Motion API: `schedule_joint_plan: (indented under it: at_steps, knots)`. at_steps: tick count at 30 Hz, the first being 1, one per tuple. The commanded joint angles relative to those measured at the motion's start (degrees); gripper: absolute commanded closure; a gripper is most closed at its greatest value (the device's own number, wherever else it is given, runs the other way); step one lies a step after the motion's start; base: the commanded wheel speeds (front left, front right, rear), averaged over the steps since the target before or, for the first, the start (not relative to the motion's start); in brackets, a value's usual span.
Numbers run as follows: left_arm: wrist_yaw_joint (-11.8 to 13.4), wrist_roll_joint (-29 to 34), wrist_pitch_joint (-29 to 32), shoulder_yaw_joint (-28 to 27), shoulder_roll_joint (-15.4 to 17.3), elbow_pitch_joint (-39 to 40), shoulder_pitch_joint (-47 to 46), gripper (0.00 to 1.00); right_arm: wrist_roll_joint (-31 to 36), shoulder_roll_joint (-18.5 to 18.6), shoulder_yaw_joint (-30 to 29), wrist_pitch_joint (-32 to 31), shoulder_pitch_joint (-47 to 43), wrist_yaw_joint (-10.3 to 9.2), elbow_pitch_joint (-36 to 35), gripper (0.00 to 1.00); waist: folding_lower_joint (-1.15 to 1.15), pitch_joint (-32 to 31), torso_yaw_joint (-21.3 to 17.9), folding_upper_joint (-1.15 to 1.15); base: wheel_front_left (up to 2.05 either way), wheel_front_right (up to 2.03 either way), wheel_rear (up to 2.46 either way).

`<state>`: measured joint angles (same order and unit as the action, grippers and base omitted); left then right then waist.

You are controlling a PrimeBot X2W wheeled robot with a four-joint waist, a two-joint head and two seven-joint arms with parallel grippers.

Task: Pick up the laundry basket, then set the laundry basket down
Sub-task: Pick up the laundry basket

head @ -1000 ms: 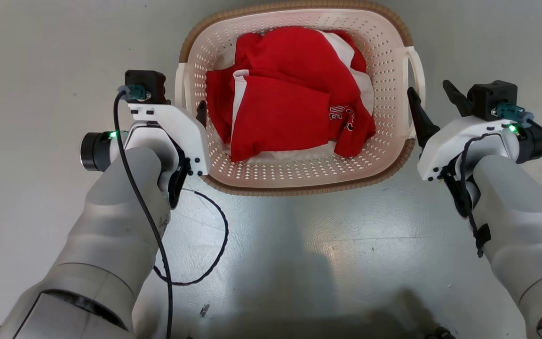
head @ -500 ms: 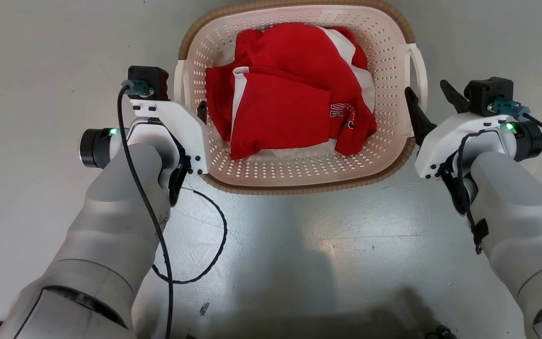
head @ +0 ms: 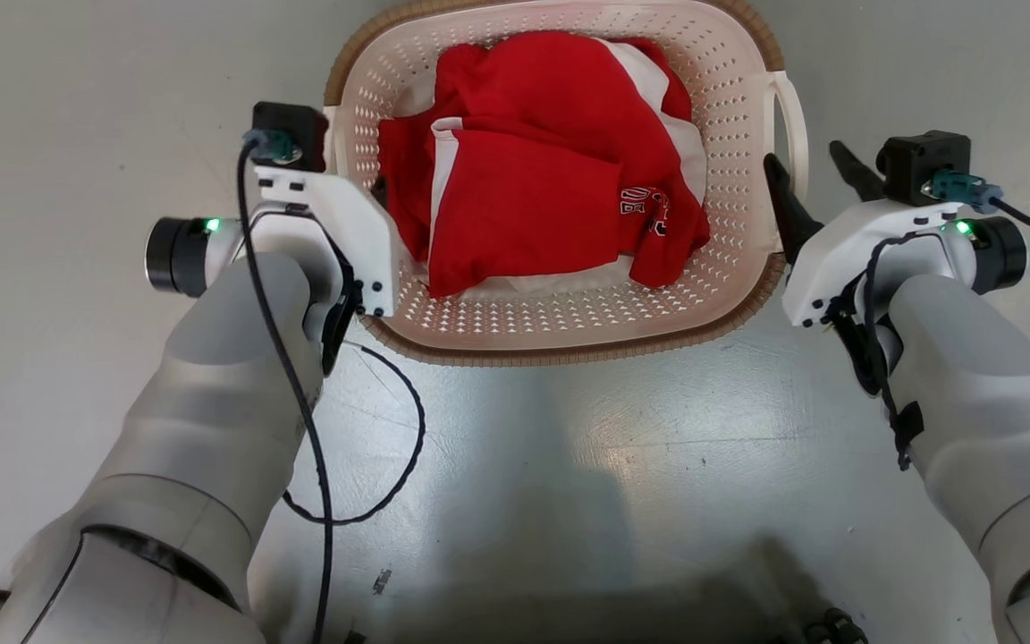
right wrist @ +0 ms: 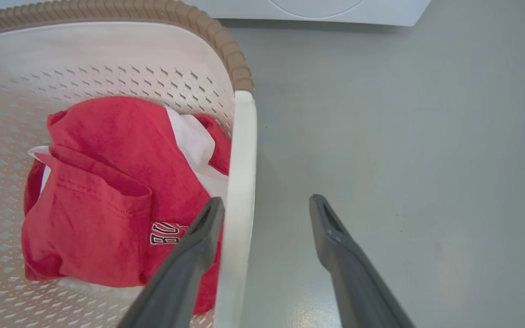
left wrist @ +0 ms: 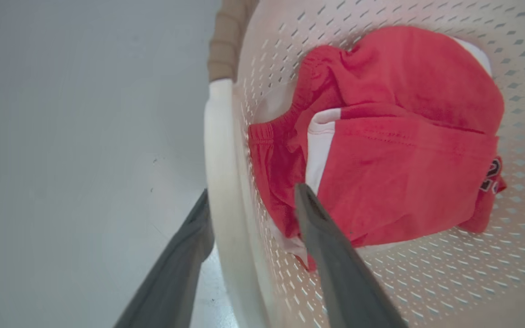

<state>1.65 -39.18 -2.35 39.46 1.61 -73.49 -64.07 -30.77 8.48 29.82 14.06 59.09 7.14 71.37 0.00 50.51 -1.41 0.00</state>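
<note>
Plainly, the left wrist view shows the left gripper (left wrist: 253, 191) parted astride the left handle (left wrist: 220, 159) of the laundry basket (head: 569, 315), one finger outside, one inside beside the red jersey (left wrist: 404, 159), clamping nothing; the head view hides most of those fingers behind the wrist. The right gripper (right wrist: 267, 199) stands wider open astride the right handle (right wrist: 242, 159), a washing machine (right wrist: 317, 9) beyond its fingertips. The basket lies between both grippers, long axis running from one to the other.
</note>
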Motion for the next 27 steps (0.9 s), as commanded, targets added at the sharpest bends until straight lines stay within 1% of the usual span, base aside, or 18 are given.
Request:
schedule_joint_plan:
  at_steps: [1,7,16,22,27]
  knots:
    - [0.1,0.5,-0.4,-0.2,1.3,0.3,-0.7,1.0,-0.8,-0.9,0.7,0.0,-1.2,0.35,0.1,1.0,0.0,0.0,0.0,0.0,0.0,0.0,0.0]
    - [0.2,0.5,0.0,0.4,1.3,0.0,-0.4,1.0,-2.0,-1.2,2.5,-2.2,-1.8,0.35,0.7,1.0,0.0,-1.1,0.0,0.0,0.0,0.0,0.0]
    - [-1.0,-0.5,2.1,0.6,1.5,-0.3,2.2,1.0,-4.1,-1.5,5.5,-6.1,-3.6,0.35,0.9,1.0,0.0,-5.8,-0.3,0.0,0.0,0.0,0.0]
    - [-2.1,-0.8,4.9,1.4,2.4,-0.4,4.8,1.0,-5.7,-2.1,7.8,-9.4,-5.7,0.35,0.9,1.0,0.0,-11.6,-1.1,0.0,0.0,0.0,0.0]
    - [-3.8,-0.8,7.7,2.3,3.1,-0.4,7.4,1.0,-7.0,-2.3,10.1,-13.4,-7.7,0.35,0.6,1.0,0.0,-18.3,-1.9,0.0,0.0,0.0,0.0]
